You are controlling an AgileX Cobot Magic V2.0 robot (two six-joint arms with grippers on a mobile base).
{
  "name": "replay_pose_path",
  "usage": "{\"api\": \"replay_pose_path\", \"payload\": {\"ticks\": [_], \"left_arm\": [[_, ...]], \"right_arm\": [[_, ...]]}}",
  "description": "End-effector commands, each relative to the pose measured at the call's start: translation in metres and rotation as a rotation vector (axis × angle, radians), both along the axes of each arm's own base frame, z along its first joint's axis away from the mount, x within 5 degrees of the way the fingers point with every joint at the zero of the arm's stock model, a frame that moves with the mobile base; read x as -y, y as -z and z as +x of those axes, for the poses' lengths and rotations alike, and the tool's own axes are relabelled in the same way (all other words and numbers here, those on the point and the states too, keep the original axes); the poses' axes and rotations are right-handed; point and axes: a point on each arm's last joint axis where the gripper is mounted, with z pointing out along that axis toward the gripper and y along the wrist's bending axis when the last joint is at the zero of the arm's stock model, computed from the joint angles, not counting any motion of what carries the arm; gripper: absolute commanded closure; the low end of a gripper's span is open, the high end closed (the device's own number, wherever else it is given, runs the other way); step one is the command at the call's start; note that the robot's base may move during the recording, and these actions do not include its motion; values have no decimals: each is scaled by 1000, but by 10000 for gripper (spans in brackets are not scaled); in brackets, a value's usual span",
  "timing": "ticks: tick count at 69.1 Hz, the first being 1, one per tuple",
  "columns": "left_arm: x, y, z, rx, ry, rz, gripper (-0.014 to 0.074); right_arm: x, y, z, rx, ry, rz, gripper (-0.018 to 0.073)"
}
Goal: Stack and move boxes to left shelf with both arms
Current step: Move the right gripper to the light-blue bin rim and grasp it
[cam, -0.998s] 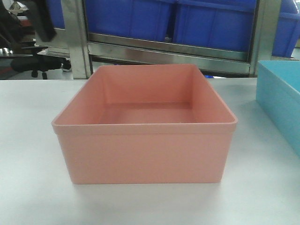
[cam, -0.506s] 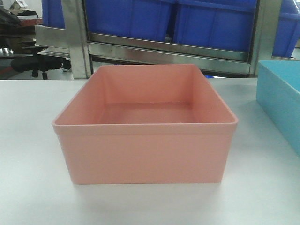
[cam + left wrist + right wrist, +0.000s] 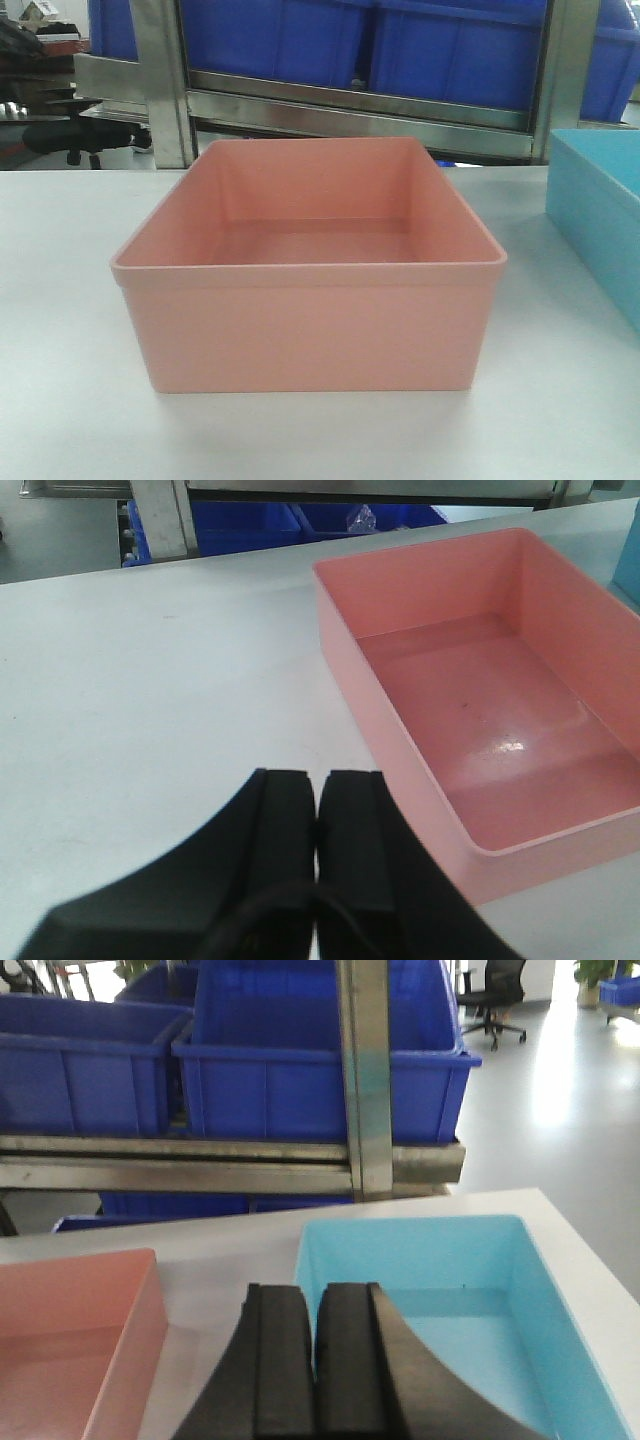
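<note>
Across the table [image 3: 60, 300], we see the blue box [image 3: 600, 220] just right of the pink box [image 3: 310, 330]. Our left gripper [image 3: 318, 790] and right gripper [image 3: 317, 1300] are both pinched closed, empty.

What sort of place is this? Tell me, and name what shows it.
Probably a warehouse or factory logistics area: a steel rack holds large dark-blue plastic crates, a white worktable stands before it, and an office chair sits on the open polished floor beyond.
</note>
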Motion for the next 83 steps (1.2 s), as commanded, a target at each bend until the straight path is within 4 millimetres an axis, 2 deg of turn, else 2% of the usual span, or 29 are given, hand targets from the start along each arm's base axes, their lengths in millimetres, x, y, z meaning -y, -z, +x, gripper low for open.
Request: {"api": "replay_pose_path", "payload": {"ticks": [1, 5, 13, 18, 27, 33, 45, 52, 57, 66, 73, 83], "left_arm": [[2, -17, 1, 111, 14, -38, 603], [2, -17, 1, 108, 13, -37, 604], [2, -17, 1, 108, 13, -37, 604], [2, -17, 1, 108, 13, -37, 604], [2, -17, 1, 108, 13, -37, 603], [2, -17, 1, 108, 13, -37, 603], [2, -16, 1, 95, 13, -29, 604], [1, -15, 1, 93, 12, -12, 604], [1, -15, 1, 102, 12, 9, 604], [0, -15, 1, 106, 12, 26, 604], [0, -15, 1, 106, 12, 26, 604], [0, -15, 1, 105, 12, 27, 604]], "right_arm": [[2, -28, 20, -1, 3, 0, 426], [3, -32, 37, -65, -2, 4, 315], [5, -35, 72, -181, -8, 9, 38], [6, -37, 88, -253, -10, -6, -38], [9, -41, 112, -426, -18, -4, -42], [20, -42, 124, -554, 20, -11, -42], [66, -44, 138, -717, 150, -27, -20], [94, -37, 141, -764, 205, -55, -8], [109, -31, 148, -762, 232, -72, -8], [125, -15, 174, -740, 223, -144, -8], [135, 4, 193, -759, 196, -196, -8], [148, 39, 219, -819, 179, -183, -8]]}}
